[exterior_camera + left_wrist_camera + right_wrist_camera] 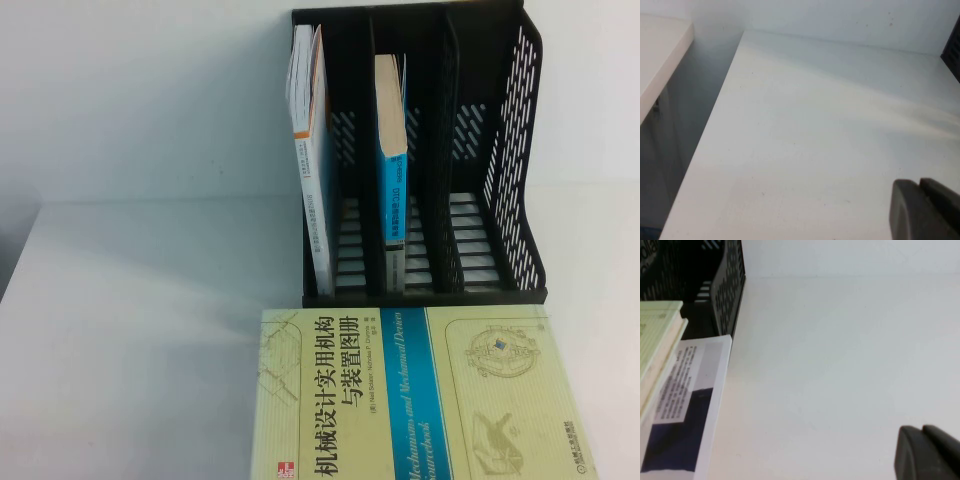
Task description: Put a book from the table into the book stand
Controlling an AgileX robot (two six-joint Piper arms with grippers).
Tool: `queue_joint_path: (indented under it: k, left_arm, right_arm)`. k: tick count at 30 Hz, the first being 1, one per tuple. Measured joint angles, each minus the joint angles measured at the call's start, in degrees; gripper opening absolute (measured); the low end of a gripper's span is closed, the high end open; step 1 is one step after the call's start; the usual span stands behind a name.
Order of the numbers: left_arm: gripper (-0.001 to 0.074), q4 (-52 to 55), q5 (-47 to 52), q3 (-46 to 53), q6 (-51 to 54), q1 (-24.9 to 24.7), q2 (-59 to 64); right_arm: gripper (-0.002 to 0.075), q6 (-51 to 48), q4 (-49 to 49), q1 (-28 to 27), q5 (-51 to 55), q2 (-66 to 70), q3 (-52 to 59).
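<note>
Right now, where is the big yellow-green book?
In the high view the book lies flat on another book on the table, near edge, right of centre, just in front of the book stand. Neither end effector touches it: left, right, both over bare table.

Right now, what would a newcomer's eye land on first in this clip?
The big yellow-green book lies flat on another book on the table, just in front of the black book stand. The stand's left and middle slots each hold an upright book; its right slot is empty. Both the left pincer and right pincer hover over bare tabletop, holding nothing.
</note>
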Motion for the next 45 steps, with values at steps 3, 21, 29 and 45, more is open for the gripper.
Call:
queue_joint_path:
  k: [3,21,29,45]
  left_arm:
    - [0.0006,0.0,0.0,0.0,0.0,0.0,0.0]
    - [0.0006,0.0,0.0,0.0,0.0,0.0,0.0]
    - [0.0006,-0.1,-0.1,0.0,0.0,0.0,0.0]
    - [0.0006,-1.4,-3.0,0.2,0.0,0.0,0.0]
  right_arm:
    - [-0.0004,0.0,0.0,0.0,0.0,0.0,0.0]
    - [-0.0004,0.0,0.0,0.0,0.0,0.0,0.0]
    - [-0.0004,0.0,0.0,0.0,0.0,0.0,0.0]
    - [-0.0004,0.0,0.0,0.0,-0.8,0.0,0.0]
